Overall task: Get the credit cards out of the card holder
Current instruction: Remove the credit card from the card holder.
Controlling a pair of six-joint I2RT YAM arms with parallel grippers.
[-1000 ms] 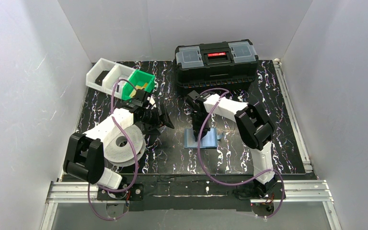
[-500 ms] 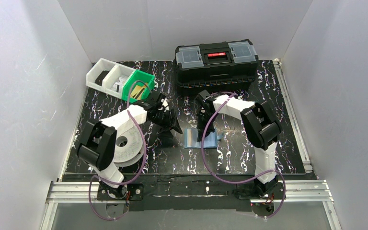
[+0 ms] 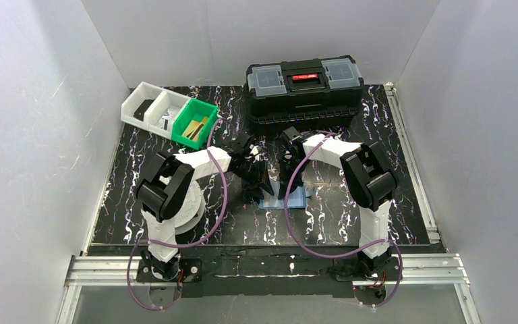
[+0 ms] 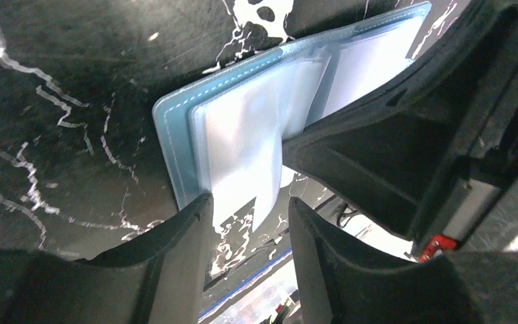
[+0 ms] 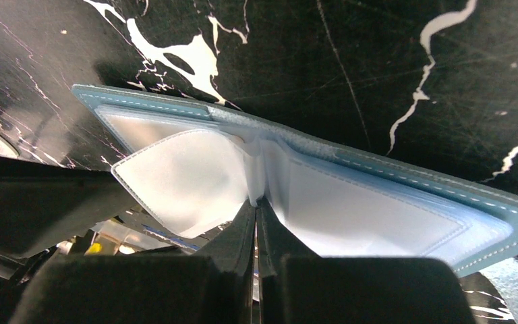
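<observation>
Since the earlier top views, we note that the left arm has swung from the green bin (image 3: 203,104) across to the card holder (image 3: 291,199); the right arm has held its place.

**Position.** The card holder lies open on the table (image 3: 391,196) at centre, between the two grippers and well in front of the black toolbox (image 3: 303,88). Orange-tan credit cards (image 3: 193,128) lie in the green bin. We see no card in the clear sleeves (image 4: 243,135).

**Claws.** The left gripper (image 4: 246,202) stands apart, its fingers straddling a sleeve's edge. The right gripper (image 5: 256,202) has its fingers drawn together at the fold. We cannot tell whether a leaf is caught between them.

**Hazards.**
- Closing the left fingers may seize an empty sleeve rather than a card.
- Pulling would then drag or lift the holder, should the right gripper's hold slip.
- The two grippers work very near each other, so a small sideways error risks contact.

**Pose.** The left arm reaches low to the right, wrist turned down. The right arm is folded, elbow raised, its gripper pointing down onto the fold.
</observation>
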